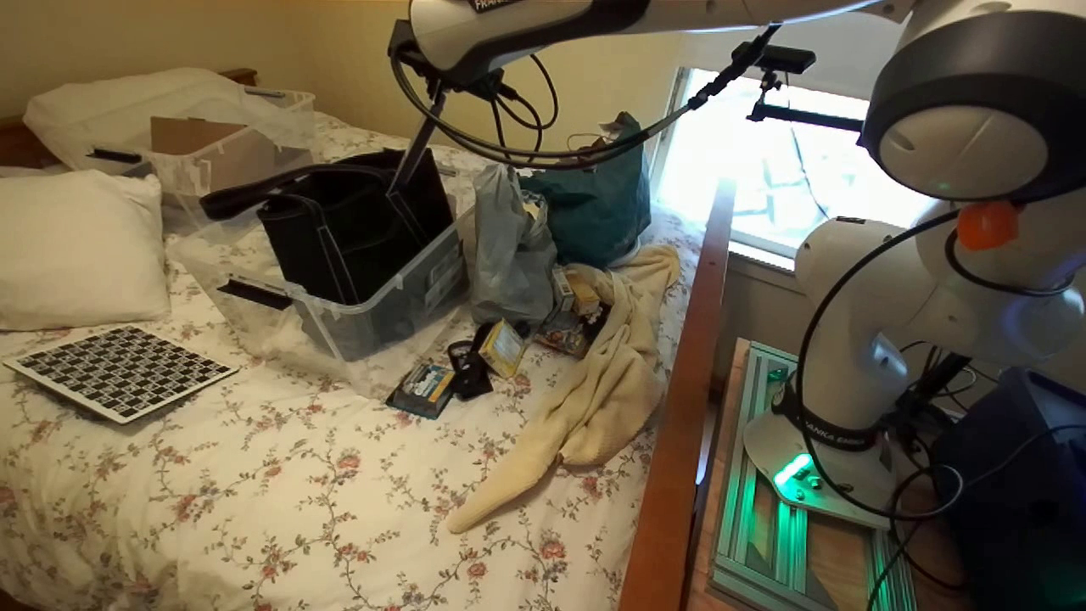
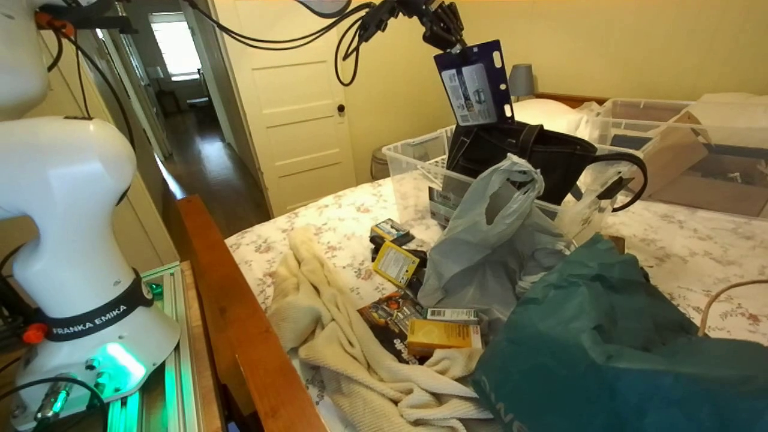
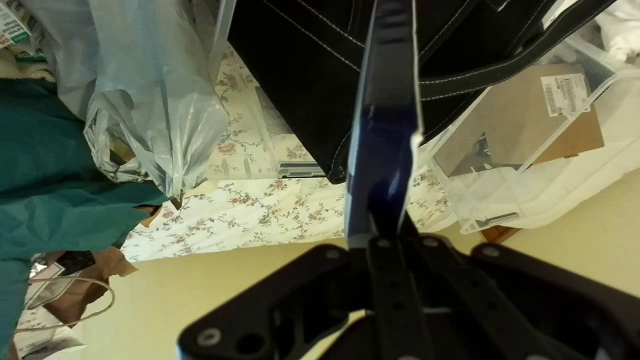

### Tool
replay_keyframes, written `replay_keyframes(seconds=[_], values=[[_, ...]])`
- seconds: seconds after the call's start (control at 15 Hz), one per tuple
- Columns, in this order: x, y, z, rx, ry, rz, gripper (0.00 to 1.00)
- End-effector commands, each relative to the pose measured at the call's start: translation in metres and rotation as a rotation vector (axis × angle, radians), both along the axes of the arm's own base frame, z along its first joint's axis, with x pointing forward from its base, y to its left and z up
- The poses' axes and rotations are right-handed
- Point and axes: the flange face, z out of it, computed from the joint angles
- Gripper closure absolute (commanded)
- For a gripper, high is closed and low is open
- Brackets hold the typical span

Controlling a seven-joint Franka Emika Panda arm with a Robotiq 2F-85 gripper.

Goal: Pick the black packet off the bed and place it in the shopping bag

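Black and jointed, the gripper (image 2: 458, 48) has its fingers drawn in to the thickness of the packet (image 2: 477, 85), pinching it by the upper edge. The packet is thin, flat and stiff-looking, a rectangle of deep navy going on black, with a row of cutouts down one side and a white label whose print is too small to read. It hangs tilted. In the wrist view it shows nearly edge-on, its blue face glossy and its rim pale.

It is in the air over the shopping bag (image 2: 555, 165), its lower end meeting the bag's outline in both exterior views; whether the two touch, I cannot tell. The bag is black and soft-sided, seamed with white stitching, with a long looping handle, and it leans inside a clear plastic bin (image 1: 386, 318). Just beside the bin slumps a translucent grey-blue plastic bag (image 1: 509, 263), and next to that a large teal bag (image 1: 598, 204). Near these, on the flowered bed (image 1: 356, 509), lie a yellow box (image 1: 502, 348), a small blue-and-black package (image 1: 422, 389) and a rumpled cream cloth (image 1: 585, 399). Across the bin from them lies a checkered board (image 1: 123, 371), with a white pillow (image 1: 76, 250) near it.
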Motion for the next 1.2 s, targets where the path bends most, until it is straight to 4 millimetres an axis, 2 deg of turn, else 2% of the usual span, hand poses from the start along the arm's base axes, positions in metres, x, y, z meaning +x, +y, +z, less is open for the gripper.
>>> replay_keyframes(seconds=[0.0, 0.47, 1.13], values=[[0.0, 0.0, 0.0, 0.0, 0.0, 0.001, 0.99], [0.025, 0.012, -0.005, 0.003, 0.049, 0.033, 0.99], [0.06, 0.011, -0.001, 0.089, 0.136, 0.057, 0.99]])
